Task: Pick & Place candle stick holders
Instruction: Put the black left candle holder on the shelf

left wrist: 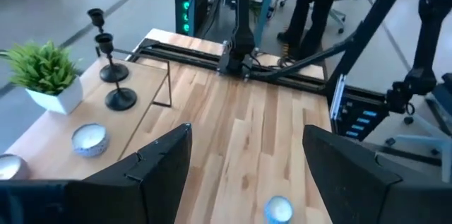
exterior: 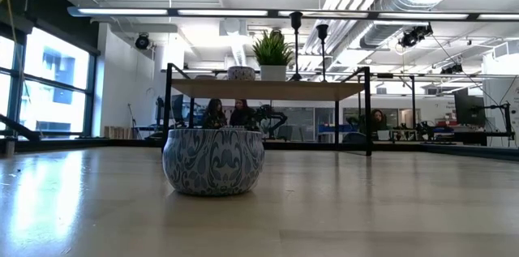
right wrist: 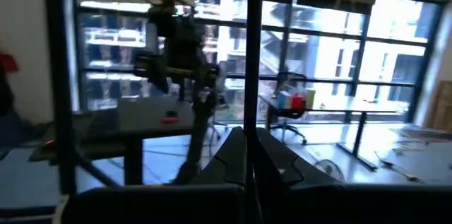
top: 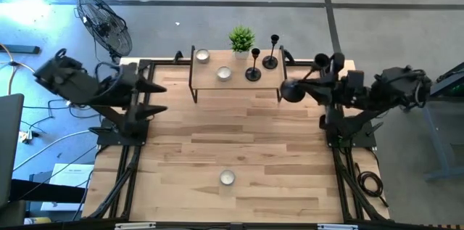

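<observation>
Two black candle stick holders [top: 253, 64] [top: 271, 52] stand on their round bases on the small wooden shelf [top: 210, 83] at the table's far middle; they also show in the left wrist view [left wrist: 116, 68]. My right gripper [top: 310, 85] is shut on a third black candle stick holder [top: 293, 91], raised just off the shelf's right end. My left gripper [left wrist: 247, 174] is open and empty, waiting at the table's left edge [top: 156, 96]. My right gripper pinches the candle stick holder's thin stem [right wrist: 248, 97] between its two fingers [right wrist: 229, 157]. The fingers come level from the table's right side and lie across the stem. The stem rises about upright above the fingers, and the holder is lifted clear of the table.
On the shelf also stand a green potted plant [top: 241, 40] and two white tealights [top: 202, 56] [top: 224, 73]. Another tealight in a patterned tin [top: 228, 178] sits on the table near its front edge. A fan [top: 105, 23] stands off the table's far left corner.
</observation>
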Action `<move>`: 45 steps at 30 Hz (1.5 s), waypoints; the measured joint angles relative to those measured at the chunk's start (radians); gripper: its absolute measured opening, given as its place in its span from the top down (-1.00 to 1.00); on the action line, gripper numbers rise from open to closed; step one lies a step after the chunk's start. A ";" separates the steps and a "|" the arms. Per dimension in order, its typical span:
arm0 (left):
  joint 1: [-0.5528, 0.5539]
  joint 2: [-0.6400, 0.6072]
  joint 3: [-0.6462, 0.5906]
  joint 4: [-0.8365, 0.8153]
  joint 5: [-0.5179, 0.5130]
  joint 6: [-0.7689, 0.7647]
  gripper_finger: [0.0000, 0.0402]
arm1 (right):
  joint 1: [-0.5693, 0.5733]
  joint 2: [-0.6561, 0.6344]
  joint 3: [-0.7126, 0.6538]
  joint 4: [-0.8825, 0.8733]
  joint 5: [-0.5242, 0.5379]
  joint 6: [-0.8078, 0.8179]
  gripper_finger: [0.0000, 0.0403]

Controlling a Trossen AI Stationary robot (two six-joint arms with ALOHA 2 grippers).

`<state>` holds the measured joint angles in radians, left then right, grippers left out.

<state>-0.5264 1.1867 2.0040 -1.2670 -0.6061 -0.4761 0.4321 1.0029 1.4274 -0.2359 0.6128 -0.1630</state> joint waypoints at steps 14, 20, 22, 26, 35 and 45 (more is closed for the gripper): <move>-0.128 -0.320 -0.502 0.358 0.040 0.145 -0.32 | -0.147 -0.066 -0.449 0.501 0.034 0.031 1.00; -0.129 -0.449 -0.735 0.622 0.198 0.248 -0.32 | -0.173 -0.068 -0.465 0.494 0.071 0.042 1.00; -0.129 -0.484 -0.796 0.703 0.233 0.287 -0.32 | -0.187 -0.070 -0.464 0.480 0.076 0.027 1.00; -0.129 -0.530 -0.875 0.768 0.222 0.325 -0.32 | -0.248 -0.070 -0.464 0.378 0.073 0.087 1.00; -0.128 -0.529 -0.907 0.744 -0.011 0.315 -0.32 | -0.377 -0.069 -0.464 0.214 -0.030 0.241 1.00; -0.128 -0.500 -0.908 0.742 -0.007 0.315 -0.32 | -0.502 -0.124 -0.660 0.398 -0.170 0.347 1.00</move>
<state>-0.6548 0.6870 1.0958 -0.5252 -0.6130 -0.1612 -0.0698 0.8790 0.7674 0.1616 0.4432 0.1840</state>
